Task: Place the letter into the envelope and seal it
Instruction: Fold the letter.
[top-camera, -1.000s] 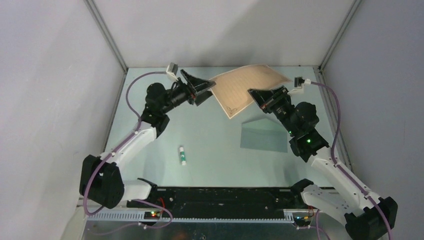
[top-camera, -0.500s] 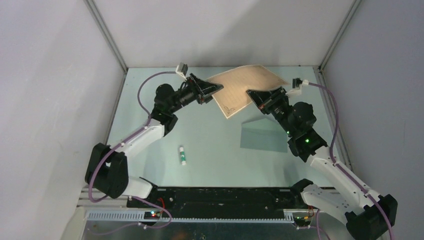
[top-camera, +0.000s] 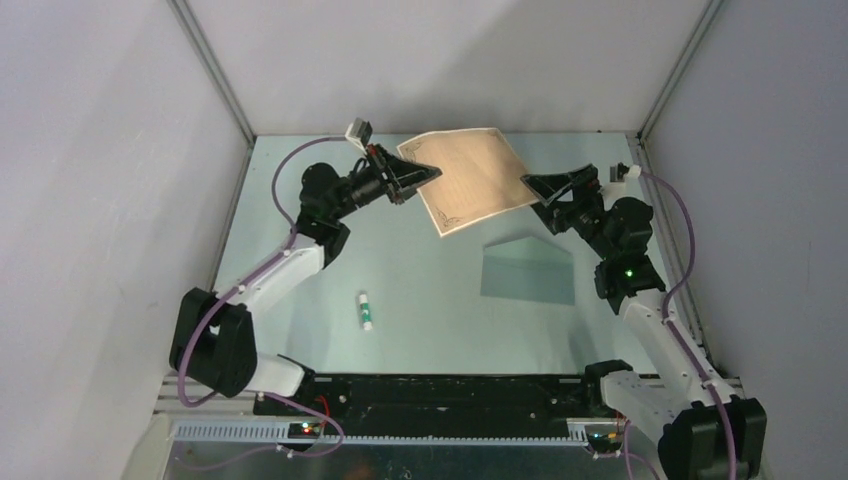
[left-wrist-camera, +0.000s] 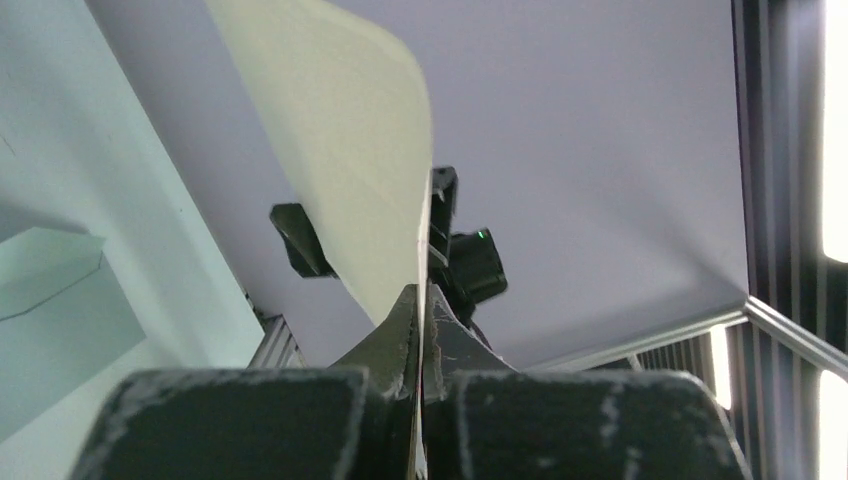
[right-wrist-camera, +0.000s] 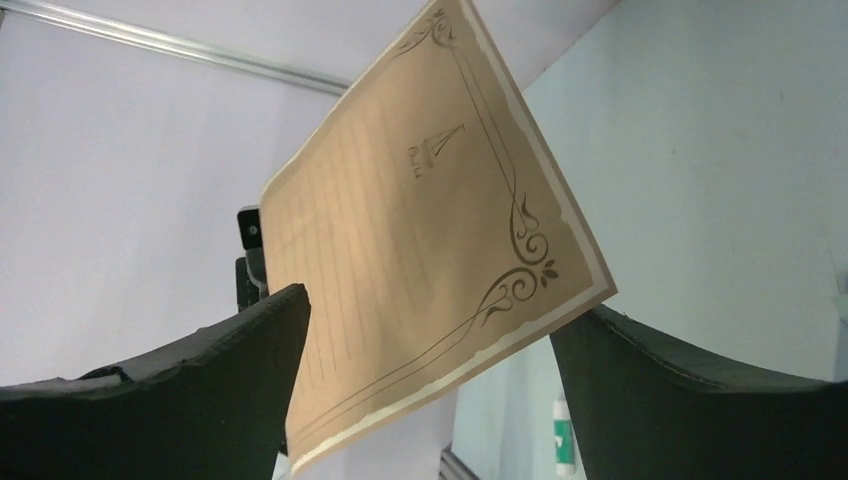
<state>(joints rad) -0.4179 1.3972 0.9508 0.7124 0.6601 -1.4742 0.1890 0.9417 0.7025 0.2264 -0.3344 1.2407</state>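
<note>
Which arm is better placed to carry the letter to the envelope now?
Left. The left gripper is shut on the edge of the letter, holding it up; the right gripper is open, off the sheet. The envelope lies flat nearby.

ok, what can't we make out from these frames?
- envelope opening: top view, too small, blends into table.
- letter print: left wrist view shows only its back, nearly edge-on.
- white stick label: top view, too small.
- left gripper hold: right wrist view, letter covers it.
</note>
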